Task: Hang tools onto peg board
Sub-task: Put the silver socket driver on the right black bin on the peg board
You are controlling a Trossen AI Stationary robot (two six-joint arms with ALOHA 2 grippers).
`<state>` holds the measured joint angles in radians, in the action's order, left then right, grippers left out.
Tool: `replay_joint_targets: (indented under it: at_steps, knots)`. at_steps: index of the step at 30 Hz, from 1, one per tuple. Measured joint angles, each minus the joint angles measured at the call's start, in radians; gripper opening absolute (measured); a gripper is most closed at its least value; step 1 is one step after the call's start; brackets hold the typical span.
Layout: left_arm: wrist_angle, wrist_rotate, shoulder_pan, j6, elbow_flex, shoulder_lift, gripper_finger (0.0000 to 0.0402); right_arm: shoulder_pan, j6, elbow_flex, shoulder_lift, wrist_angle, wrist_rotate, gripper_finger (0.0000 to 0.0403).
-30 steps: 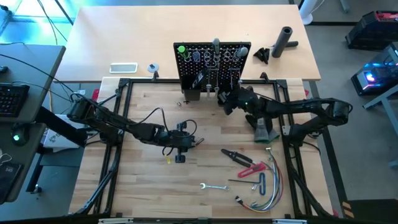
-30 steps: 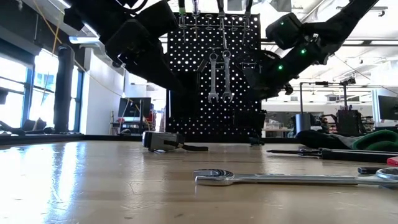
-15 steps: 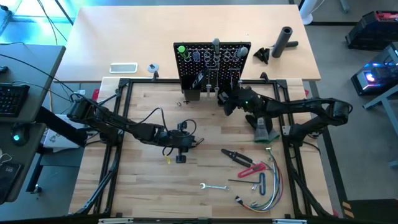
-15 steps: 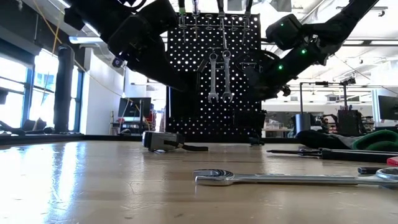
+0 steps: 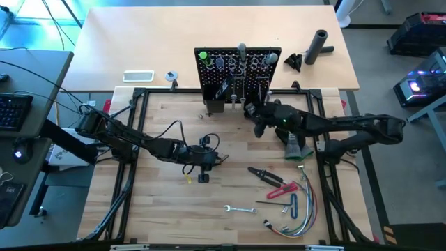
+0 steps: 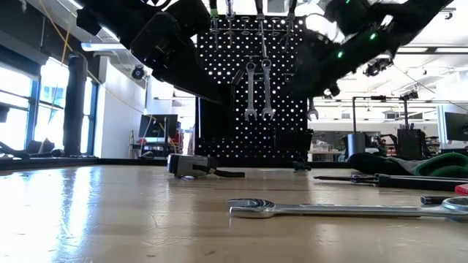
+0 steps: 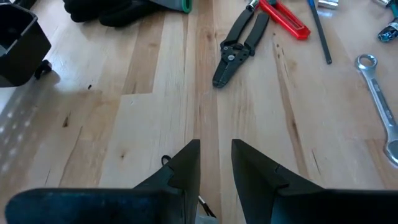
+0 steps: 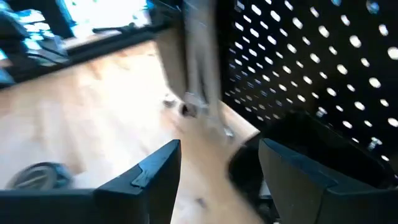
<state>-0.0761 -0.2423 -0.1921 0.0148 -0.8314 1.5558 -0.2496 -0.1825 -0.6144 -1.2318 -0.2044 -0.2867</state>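
Peg board (image 5: 239, 73), top centre of the high view, already carries two wrenches (image 6: 257, 88) and other tools. Right gripper (image 5: 255, 120) hangs just below its right side, fingers spread, empty. Left gripper (image 5: 203, 166), centre-left, hovers with fingers narrowly parted, empty. Pliers (image 5: 265, 174), a wrench (image 5: 239, 208) and hex keys (image 5: 293, 206) remain lower right.

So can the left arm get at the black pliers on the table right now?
Probably yes: the left pincer is open, empty, and bare wood lies between it and the black pliers.
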Motion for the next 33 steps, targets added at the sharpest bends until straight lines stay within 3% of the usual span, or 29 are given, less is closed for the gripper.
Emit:
replay_joint_targets:
  at_steps: [6,13,26,33]
  knots:
    - [-0.005,0.000,0.000,-0.007,0.000,0.002,0.0085,0.121,-0.046,0.000,0.120,0.166,0.006,0.0213]
    - [-0.050,0.051,-0.011,-0.008,0.000,0.008,0.0085,0.295,-0.242,0.000,0.187,0.480,0.021,0.0213]
    - [-0.126,0.057,-0.026,-0.012,0.000,0.008,0.0085,0.660,-1.074,0.000,0.189,1.127,0.060,0.0213]
    - [-0.133,0.057,-0.026,-0.018,0.000,0.008,0.0085,0.842,-1.422,0.000,0.189,1.276,0.096,0.0213]
